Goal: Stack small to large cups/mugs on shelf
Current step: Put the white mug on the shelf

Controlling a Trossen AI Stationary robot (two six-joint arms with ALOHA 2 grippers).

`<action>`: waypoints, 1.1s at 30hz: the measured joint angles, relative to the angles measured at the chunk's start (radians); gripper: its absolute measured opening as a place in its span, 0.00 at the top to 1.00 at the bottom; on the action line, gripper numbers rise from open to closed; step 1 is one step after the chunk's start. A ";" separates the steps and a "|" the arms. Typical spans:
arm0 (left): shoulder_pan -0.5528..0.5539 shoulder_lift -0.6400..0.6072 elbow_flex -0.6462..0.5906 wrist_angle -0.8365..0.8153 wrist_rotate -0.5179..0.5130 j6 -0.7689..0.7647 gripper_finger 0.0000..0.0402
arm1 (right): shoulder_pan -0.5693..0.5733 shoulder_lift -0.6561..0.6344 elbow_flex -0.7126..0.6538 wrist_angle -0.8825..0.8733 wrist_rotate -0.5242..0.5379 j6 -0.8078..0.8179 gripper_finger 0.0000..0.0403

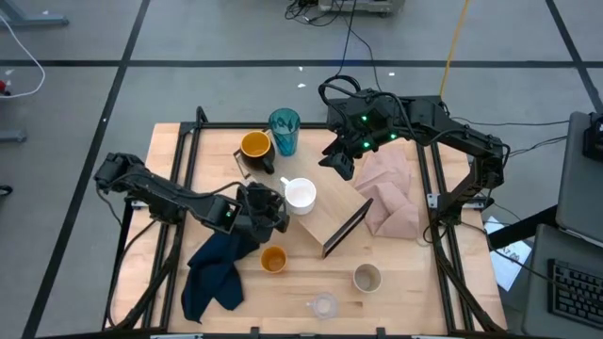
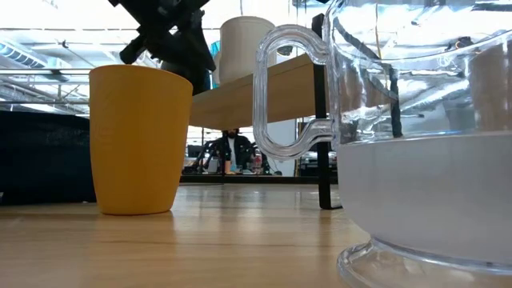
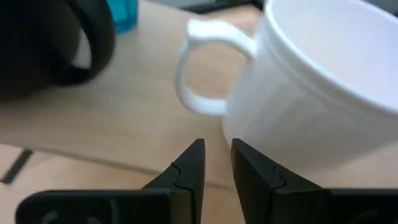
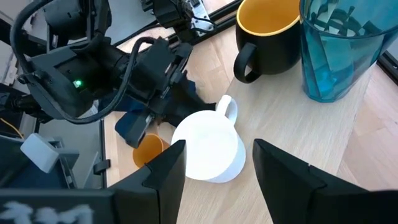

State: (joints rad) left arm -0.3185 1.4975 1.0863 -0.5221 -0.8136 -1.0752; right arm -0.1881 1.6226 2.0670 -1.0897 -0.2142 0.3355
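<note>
The white mug (image 1: 301, 195) stands upright on the light-wood shelf (image 1: 344, 221). At the shelf's far end stand the yellow mug with a dark outside (image 1: 256, 147) and the teal tumbler (image 1: 284, 131). On the table near the front are the small orange cup (image 1: 273, 259), the beige-grey cup (image 1: 366, 278) and the clear cup (image 1: 323, 306). My left gripper (image 3: 216, 158) sits just left of the white mug, near its handle (image 3: 199, 68), with a narrow empty gap between its fingers. My right gripper (image 4: 217, 177) hangs open and empty above the shelf's far part. My left gripper's fingertips (image 3: 249, 163) come slanting down from the table's left, close to the white mug's wall (image 3: 292, 118) beside the handle. Whether one of them touches the wall, I cannot tell. Nothing is between the fingers.
A dark blue cloth (image 1: 215, 273) lies under the left arm at the front left. A pinkish cloth (image 1: 391, 193) lies right of the shelf. The shelf stands on dark end supports (image 2: 324, 160). Bare wood shows between the front cups.
</note>
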 joint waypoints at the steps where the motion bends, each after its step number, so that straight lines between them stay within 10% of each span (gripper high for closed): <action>1: -0.006 0.000 0.000 -0.002 0.012 -0.003 0.80 | 0.000 0.000 0.000 0.000 0.000 0.000 0.56; 17: -0.117 -0.001 0.000 0.050 0.098 -0.077 0.80 | 0.017 -0.001 -0.017 -0.193 -0.053 -0.096 0.58; 26: -0.147 0.000 0.000 0.216 0.155 -0.037 0.80 | 0.149 -0.001 -0.170 -0.088 -0.156 -0.128 0.95; 33: -0.178 0.000 0.000 0.312 0.240 -0.042 0.80 | 0.218 -0.001 -0.347 0.077 -0.158 -0.146 1.00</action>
State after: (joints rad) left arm -0.4967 1.4971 1.0866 -0.2102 -0.5731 -1.1168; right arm 0.0298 1.6221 1.7202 -1.0123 -0.3717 0.1893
